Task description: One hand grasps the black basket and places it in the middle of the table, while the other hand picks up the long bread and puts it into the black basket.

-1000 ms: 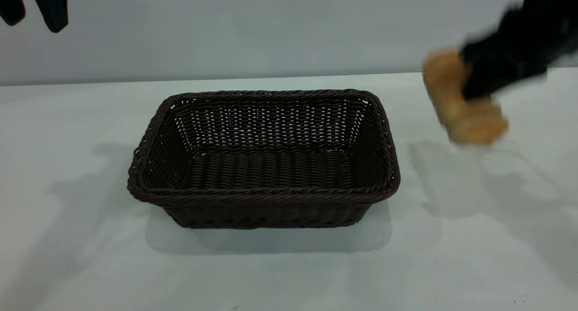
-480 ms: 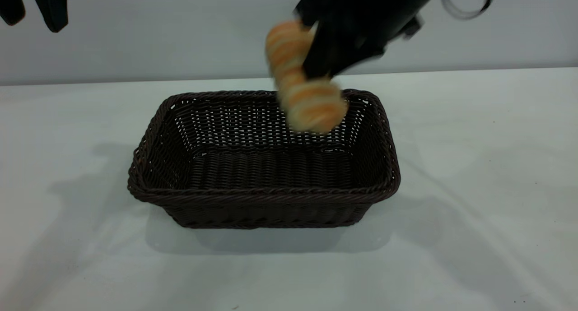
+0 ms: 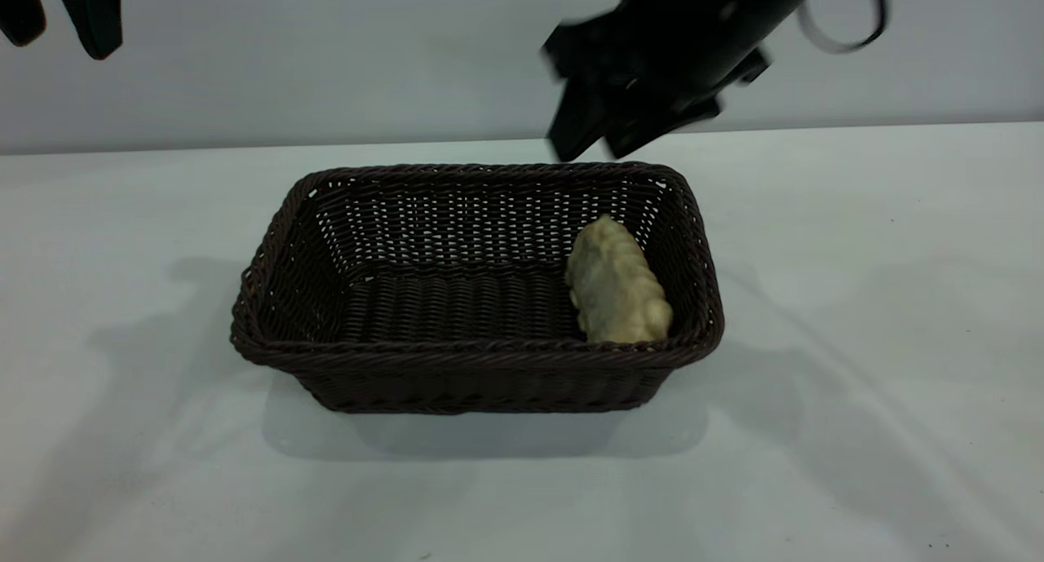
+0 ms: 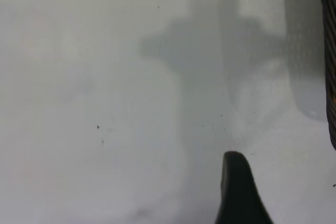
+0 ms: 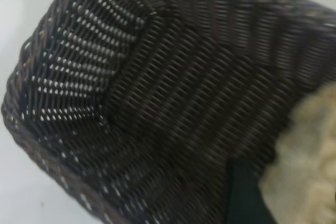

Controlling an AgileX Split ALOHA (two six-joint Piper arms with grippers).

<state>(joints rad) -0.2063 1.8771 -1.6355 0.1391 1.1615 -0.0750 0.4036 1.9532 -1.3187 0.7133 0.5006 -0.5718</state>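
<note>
The black basket (image 3: 477, 358) stands in the middle of the white table (image 3: 856, 301). The long bread (image 3: 616, 285) lies inside it at its right end, pale underside up. My right gripper (image 3: 589, 152) hangs open and empty above the basket's back rim, clear of the bread. In the right wrist view the basket's woven inside (image 5: 157, 77) fills the frame, with the bread (image 5: 310, 156) beside one black finger (image 5: 244, 198). My left gripper (image 3: 59, 44) is parked high at the far left, fingers apart and empty. The left wrist view shows one finger (image 4: 239, 192) over bare table and a sliver of the basket (image 4: 331, 51).
A plain grey wall runs behind the table. Bare tabletop (image 3: 122, 464) surrounds the basket on all sides, with arm shadows on it. A cable loop (image 3: 844, 15) hangs from the right arm.
The right gripper carried the bread from the right to above the basket, opened and let it go. The bread dropped into the basket's right end. The left gripper stayed still.
</note>
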